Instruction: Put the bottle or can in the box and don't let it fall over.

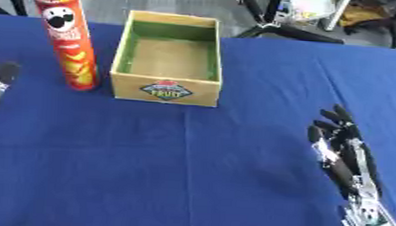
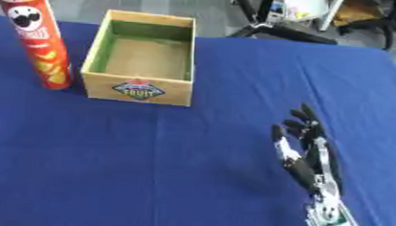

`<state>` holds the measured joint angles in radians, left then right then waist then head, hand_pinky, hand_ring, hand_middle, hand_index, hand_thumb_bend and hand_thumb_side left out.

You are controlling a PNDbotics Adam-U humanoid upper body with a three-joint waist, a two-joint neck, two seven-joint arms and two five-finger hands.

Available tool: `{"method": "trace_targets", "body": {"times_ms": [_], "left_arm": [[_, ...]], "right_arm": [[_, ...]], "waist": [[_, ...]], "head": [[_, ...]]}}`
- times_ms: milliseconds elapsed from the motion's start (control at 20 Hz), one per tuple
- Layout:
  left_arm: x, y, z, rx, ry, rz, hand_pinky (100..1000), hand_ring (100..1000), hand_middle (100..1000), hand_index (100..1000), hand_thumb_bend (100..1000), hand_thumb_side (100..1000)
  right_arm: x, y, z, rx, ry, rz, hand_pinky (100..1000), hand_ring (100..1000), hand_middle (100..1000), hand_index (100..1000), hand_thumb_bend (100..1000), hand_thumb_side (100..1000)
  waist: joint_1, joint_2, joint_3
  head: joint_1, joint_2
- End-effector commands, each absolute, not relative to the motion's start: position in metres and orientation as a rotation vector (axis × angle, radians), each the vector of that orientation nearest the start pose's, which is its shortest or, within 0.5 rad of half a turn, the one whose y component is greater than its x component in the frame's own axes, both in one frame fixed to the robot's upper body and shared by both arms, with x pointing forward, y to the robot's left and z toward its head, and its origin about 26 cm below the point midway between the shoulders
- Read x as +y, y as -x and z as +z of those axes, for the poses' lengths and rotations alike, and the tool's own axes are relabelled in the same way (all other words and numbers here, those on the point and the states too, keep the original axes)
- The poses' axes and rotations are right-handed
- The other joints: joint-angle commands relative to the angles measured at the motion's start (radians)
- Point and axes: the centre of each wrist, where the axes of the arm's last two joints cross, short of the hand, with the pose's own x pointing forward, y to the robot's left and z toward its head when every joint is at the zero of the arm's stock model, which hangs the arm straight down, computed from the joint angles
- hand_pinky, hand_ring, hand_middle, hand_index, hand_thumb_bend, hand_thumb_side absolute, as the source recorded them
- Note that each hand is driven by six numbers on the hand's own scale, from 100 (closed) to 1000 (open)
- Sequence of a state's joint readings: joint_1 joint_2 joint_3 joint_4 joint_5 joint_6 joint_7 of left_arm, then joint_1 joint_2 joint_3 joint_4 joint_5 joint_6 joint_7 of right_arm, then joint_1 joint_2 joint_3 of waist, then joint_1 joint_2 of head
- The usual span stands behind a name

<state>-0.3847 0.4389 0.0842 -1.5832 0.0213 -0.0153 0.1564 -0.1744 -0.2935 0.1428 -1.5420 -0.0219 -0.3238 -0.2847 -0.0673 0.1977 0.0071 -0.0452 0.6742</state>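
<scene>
Tall red cardboard crisp can point(image 1: 70, 37) upright, upper left, beside open wooden box point(image 1: 166, 91); nearer left hand point(image 1: 1, 80) state unclear; right hand point(image 1: 340, 145) open, lower right.

a table point(image 1: 232, 174) under a blue cloth fills nearly the whole view, a faint crease running down its middle. at about eleven o'clock stands a tall red can point(image 1: 70, 42), upright on the cloth. just beside it, toward twelve o'clock, sits an open wooden box point(image 1: 165, 90) with a green-tinted inside and a diamond label on its near wall. the two stand close but apart.
</scene>
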Motion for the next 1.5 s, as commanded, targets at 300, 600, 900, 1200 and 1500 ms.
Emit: {"method": "trace_targets", "body": {"times_ms": [300, 600, 900, 1200, 1500], "left_arm": [[0.346, -0.393, 0.170, -2.015, -0.438, -0.177, 815, 885, 902, 956, 822, 538], [0.345, -0.416, 0.178, -2.045, -0.445, -0.155, 816, 886, 903, 956, 829, 532], [0.344, -0.434, 0.187, -2.057, -0.438, -0.190, 816, 887, 904, 957, 825, 535], [0.339, -0.449, 0.195, -2.063, -0.424, -0.209, 806, 887, 904, 957, 819, 541], [0.335, -0.458, 0.199, -2.056, -0.431, -0.223, 805, 886, 904, 957, 816, 545]], "right_arm": [[-0.266, -0.319, 0.043, -2.056, 0.210, 0.127, 846, 813, 853, 1000, 369, 517], [-0.265, -0.319, 0.043, -2.053, 0.202, 0.127, 847, 813, 853, 1000, 366, 518], [-0.263, -0.319, 0.043, -2.052, 0.191, 0.132, 847, 814, 853, 1000, 364, 520], [-0.261, -0.319, 0.043, -2.052, 0.183, 0.134, 847, 815, 853, 1000, 364, 520], [-0.260, -0.319, 0.042, -2.050, 0.177, 0.135, 847, 816, 853, 1000, 363, 522]], "waist": [[0.001, -0.021, -0.018], [-0.002, -0.021, -0.030], [-0.004, -0.018, -0.040], [-0.004, -0.014, -0.049], [-0.005, -0.012, -0.057]], "head": [[0.013, -0.011], [0.021, -0.012], [0.029, -0.014], [0.034, -0.016], [0.035, -0.018]]}}
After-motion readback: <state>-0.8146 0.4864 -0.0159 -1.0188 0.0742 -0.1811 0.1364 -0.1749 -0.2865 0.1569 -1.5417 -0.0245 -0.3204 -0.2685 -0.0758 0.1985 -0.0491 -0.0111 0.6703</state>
